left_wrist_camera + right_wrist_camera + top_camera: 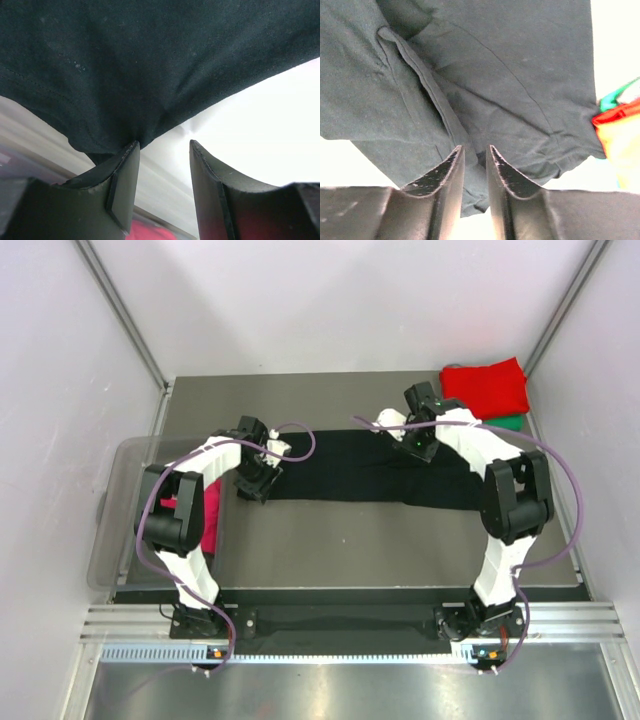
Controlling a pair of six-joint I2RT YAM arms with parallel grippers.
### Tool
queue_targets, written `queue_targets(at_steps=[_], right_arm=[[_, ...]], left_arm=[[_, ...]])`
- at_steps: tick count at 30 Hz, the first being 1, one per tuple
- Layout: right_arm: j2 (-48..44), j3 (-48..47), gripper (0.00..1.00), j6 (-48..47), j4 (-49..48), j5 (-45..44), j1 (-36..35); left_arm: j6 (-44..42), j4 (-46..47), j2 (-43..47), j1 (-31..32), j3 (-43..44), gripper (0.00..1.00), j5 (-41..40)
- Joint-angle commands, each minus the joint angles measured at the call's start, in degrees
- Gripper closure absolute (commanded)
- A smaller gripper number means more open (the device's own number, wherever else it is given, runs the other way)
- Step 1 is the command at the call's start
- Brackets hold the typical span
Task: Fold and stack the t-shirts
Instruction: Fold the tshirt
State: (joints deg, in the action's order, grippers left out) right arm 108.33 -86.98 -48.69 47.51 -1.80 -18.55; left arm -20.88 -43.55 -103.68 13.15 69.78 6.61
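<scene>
The black t-shirt (pixel 365 472) lies as a long band across the middle of the table. My left gripper (pixel 258 485) is at its left end. In the left wrist view that gripper (pixel 164 142) is open, with nothing between the jaws, and its left fingertip touches the hem of the black cloth (pixel 150 60). My right gripper (pixel 420 445) is at the shirt's upper right. In the right wrist view it (pixel 474 146) stands nearly closed, with a fold of the black shirt (pixel 510 75) at its tips. The red t-shirt (pixel 487 388) lies folded at the back right, on top of the green one (pixel 506 423).
A clear plastic bin (pixel 125 530) stands on the table's left side with the magenta t-shirt (pixel 211 522) in it. White walls close in the table at the back and sides. The red and green shirts also show at the right edge of the right wrist view (pixel 620 125).
</scene>
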Motion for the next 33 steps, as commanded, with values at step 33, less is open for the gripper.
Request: queue_targets(at_steps=[33], right_arm=[[0.0,1.9,0.79,-0.7,-1.3,-1.7,2.0]], left_arm=[[0.6,0.3,-1.4,-0.1,0.1,0.51,0.8]])
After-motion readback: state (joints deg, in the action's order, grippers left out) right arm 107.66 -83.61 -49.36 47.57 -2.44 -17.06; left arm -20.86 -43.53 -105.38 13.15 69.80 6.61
